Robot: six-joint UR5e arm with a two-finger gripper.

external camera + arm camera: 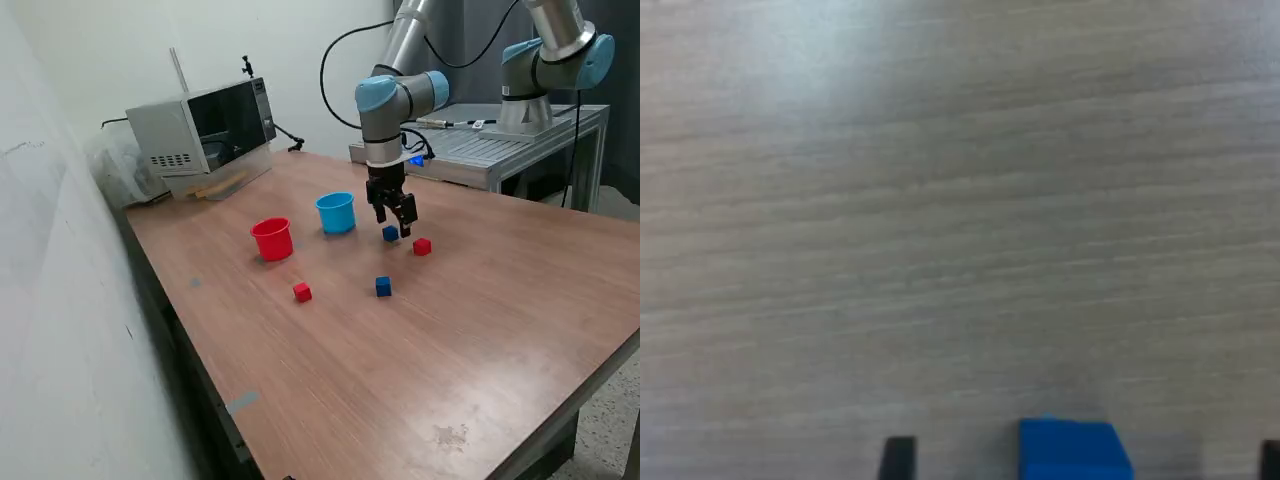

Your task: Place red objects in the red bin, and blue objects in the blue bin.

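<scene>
Now low at frame centre, hand [393, 222] spread wide astride blue cube [390, 233], not yet closed. Likely light, rigid, a bit slick; best pinched on opposite flat faces. Resting on wood-grain surface [420, 360], blue cup [336, 213] just beside; microwave [205, 130] upper left by white wall.

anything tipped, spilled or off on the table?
Nothing stands out. Red cup and blue cup stand upright; all four cubes lie loose on the table. The gripper, jaws open, is low over one blue cube.
</scene>
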